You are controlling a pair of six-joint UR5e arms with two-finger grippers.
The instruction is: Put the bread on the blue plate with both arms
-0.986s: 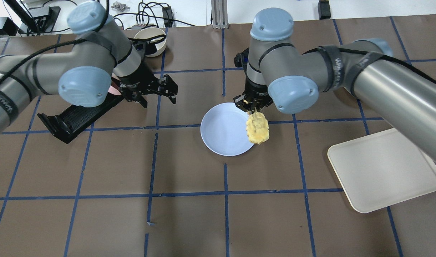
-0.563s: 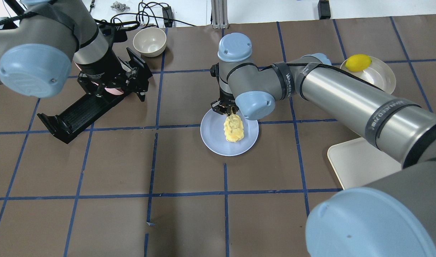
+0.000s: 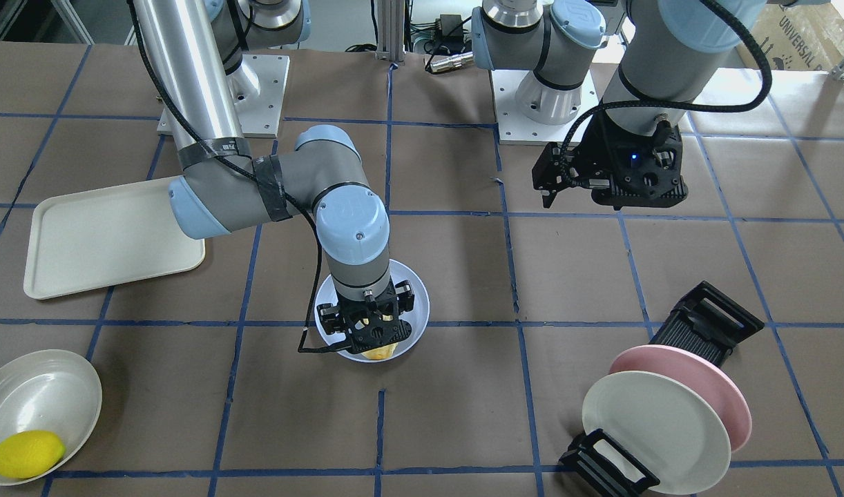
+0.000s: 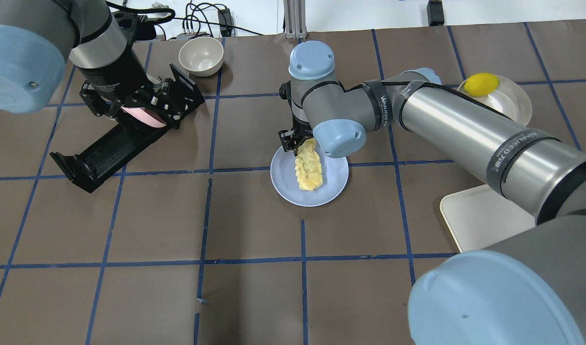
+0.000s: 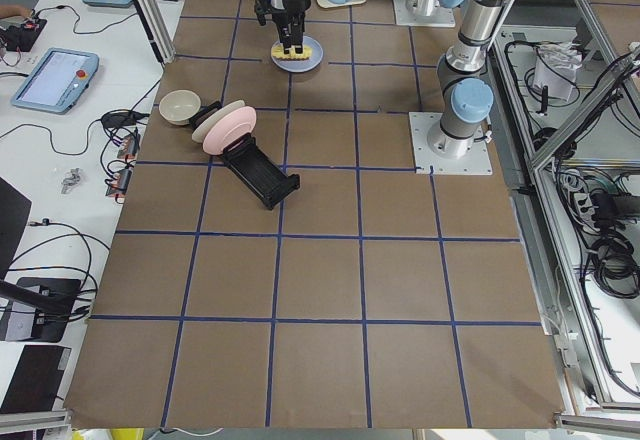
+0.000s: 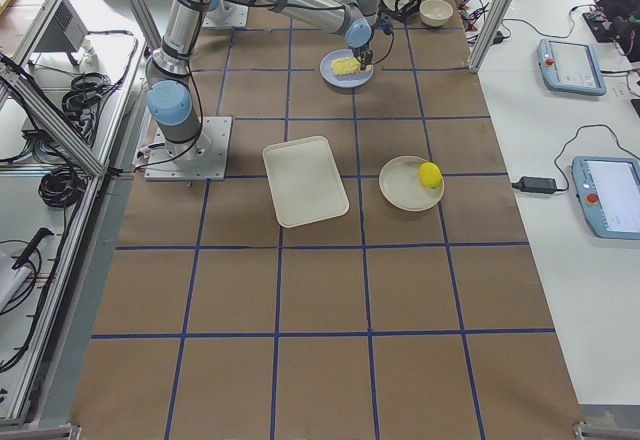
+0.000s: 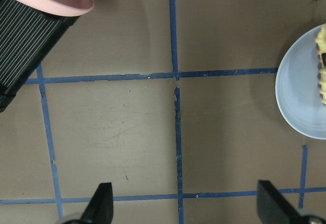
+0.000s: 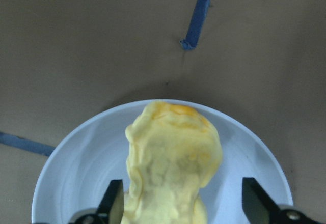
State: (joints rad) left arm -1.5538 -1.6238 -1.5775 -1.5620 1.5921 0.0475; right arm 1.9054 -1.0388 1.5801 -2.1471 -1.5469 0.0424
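Observation:
The bread (image 4: 308,167) lies lengthwise on the blue plate (image 4: 286,184) near the table's middle. My right gripper (image 4: 298,141) hangs low over the bread's far end. In the right wrist view its fingers (image 8: 114,203) stand wide apart on either side of the bread (image 8: 173,152), with a gap on the right, above the plate (image 8: 86,163). From the front the gripper (image 3: 367,321) hides most of the bread (image 3: 379,353). My left gripper (image 4: 130,105) is open and empty, high above bare table beside the dish rack; its wrist view shows the plate's (image 7: 300,91) edge.
A black dish rack (image 4: 101,153) at the left holds a pink plate (image 3: 698,386) and a cream-white plate (image 3: 653,428). A cream bowl (image 4: 201,55) stands behind it. A lemon (image 4: 481,84) lies in a cream dish (image 4: 511,103). A cream tray (image 3: 111,238) lies at the right.
My right arm carried the hanging bread left over the blue plate and lowered it; the bread now lies flat and the jaws have opened. My left arm rose and moved left, beside the rack.

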